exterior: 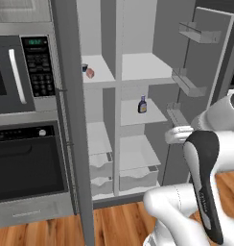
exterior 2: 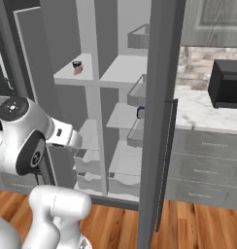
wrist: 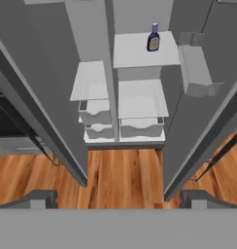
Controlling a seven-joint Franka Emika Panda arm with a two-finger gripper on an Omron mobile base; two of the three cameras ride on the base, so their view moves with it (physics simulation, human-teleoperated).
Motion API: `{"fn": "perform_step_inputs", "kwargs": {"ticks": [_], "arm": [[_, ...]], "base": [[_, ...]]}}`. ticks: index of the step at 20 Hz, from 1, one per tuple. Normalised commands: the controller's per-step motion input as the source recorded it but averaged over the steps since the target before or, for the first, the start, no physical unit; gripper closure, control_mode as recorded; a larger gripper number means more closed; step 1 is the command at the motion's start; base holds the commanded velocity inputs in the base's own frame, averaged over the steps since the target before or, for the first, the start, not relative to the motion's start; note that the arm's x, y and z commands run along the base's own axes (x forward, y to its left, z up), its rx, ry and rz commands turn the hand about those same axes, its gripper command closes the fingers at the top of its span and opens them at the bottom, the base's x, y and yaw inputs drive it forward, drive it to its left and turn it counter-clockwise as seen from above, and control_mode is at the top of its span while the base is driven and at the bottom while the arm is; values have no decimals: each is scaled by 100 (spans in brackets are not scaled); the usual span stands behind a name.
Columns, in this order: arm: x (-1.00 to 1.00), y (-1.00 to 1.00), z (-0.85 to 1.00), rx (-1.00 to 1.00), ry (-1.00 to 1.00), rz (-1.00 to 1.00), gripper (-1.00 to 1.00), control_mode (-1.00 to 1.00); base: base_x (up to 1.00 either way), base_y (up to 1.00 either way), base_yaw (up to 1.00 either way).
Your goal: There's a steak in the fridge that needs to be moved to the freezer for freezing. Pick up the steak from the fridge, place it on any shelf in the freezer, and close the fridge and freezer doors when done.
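White Franka Panda arm point(exterior: 205, 158) with dark joints

Glossy, rounded white link shells; a long black band with small pale lettering runs down one link at 4 o'clock in the left base view, and a round dark-grey joint cap point(exterior 2: 13, 108) sits at 9 o'clock in the right base view.

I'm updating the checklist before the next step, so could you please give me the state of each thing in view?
Freezer door: open.
Fridge door: open.
Steak: on the upper left shelf, beside a dark cup.
Bottle: upright on a right-hand shelf.
Oven door: shut.
End effector: open, empty.
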Motion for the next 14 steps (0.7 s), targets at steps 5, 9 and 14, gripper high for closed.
{"fn": "perform_step_inputs", "kwargs": {"ticks": [5, 9, 14], "arm": [[-23, -83, 0, 0, -13, 14, -100, -100], [-5, -100, -14, 0, -18, 28, -100, -100], [-6, -100, -21, 0, -24, 29, -100, -100]], "base": [[0, 0, 0], [0, 0, 0], [0, 0, 0]]}}
